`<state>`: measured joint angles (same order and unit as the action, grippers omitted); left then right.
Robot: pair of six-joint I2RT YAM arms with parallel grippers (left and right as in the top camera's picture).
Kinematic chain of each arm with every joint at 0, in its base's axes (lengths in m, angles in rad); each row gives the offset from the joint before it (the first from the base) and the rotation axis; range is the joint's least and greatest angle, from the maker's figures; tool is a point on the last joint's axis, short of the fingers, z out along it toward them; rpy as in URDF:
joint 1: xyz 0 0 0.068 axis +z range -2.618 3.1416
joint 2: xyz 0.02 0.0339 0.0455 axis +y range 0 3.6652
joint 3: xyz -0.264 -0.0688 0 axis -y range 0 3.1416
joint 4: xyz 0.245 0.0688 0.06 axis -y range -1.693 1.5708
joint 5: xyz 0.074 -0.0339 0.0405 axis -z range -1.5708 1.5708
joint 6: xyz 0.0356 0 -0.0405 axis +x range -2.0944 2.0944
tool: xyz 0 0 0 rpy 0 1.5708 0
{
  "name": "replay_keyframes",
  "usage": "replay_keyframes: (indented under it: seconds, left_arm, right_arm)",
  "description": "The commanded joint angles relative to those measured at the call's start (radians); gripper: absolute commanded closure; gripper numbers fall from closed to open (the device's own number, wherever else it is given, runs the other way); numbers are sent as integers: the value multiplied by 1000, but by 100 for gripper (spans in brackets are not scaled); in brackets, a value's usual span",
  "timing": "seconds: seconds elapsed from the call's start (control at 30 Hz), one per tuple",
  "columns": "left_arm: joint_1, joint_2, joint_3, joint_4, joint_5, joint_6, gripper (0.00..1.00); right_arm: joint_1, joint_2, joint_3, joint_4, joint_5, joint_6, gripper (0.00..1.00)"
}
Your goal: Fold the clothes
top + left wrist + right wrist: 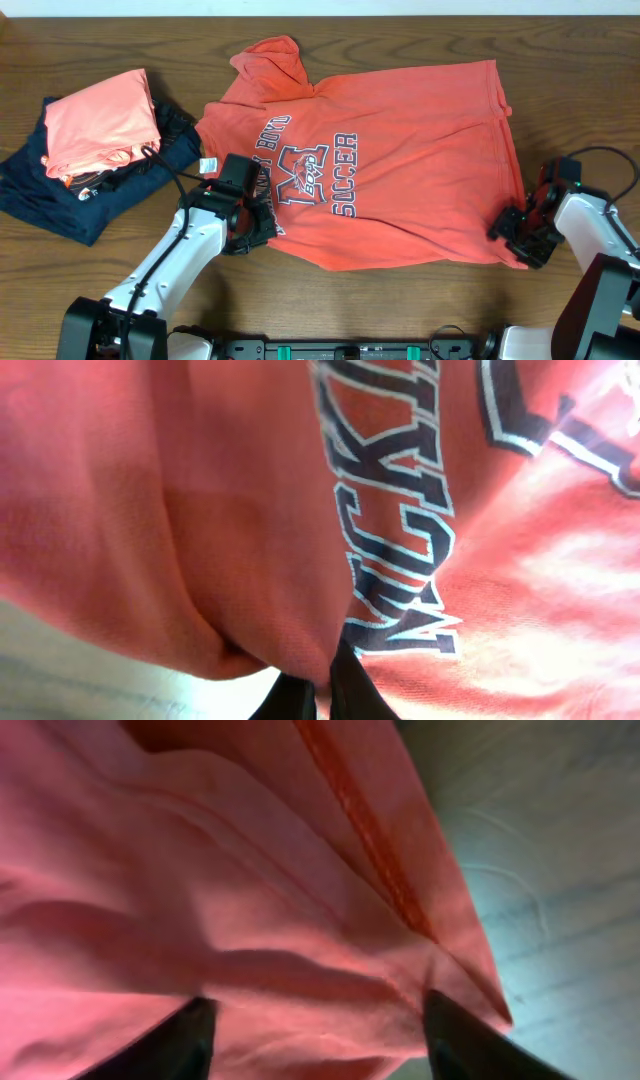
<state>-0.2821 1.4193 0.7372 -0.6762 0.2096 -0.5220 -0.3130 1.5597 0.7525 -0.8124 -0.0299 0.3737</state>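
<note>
1. An orange-red shirt (400,150) lies spread flat mid-frame on the wooden counter (400,310). Its collar points left and its hem right, so its long axis runs left to right.
2. The left claw (250,218) sits at the shirt's lower left edge, closed on a pucker of cloth.
3. The right claw (520,235) sits at the lower right hem corner, spread wide, with cloth lying loose between its fingers.
4. The shirt stretches up-frame from both claws, so a fold would likely carry that near edge upward.
</note>
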Motion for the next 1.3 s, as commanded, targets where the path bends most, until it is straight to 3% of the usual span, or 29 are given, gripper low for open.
replay_keyframes:
  seconds: [0.0,0.03,0.1,0.23,0.3,0.37,0.4,0.43,0.67,0.97,1.27]
  left_arm:
    - [5,-1,-2,-27,-13,13,94]
    - [5,-1,-2,-35,-13,13,94]
    - [5,-1,-2,-44,-13,13,94]
    - [5,-1,-2,-56,-13,13,93]
    - [5,-1,-2,-58,-13,13,83]
    - [5,-1,-2,-64,-12,13,66]
    - [5,-1,-2,-72,-8,12,49]
    - [4,-1,-2,-84,4,12,47]
    - [-29,-1,-14,-123,167,-63,48]
    - [-120,0,-69,-58,56,-186,48]
    - [-122,13,-89,77,-20,-192,47]
  right_arm:
    - [-8,8,-29,34,60,62,72]
    - [-8,8,-28,46,66,68,85]
    - [-15,7,-19,72,67,68,99]
    - [-62,7,32,142,67,67,99]
    - [-86,7,69,155,56,55,99]
    - [-99,7,102,151,47,41,99]
    - [-100,7,112,146,48,37,99]
    - [-100,7,119,142,48,32,99]
    - [-99,8,119,118,48,29,99]
    - [-99,8,119,101,48,29,99]
    - [-99,8,119,91,48,21,99]
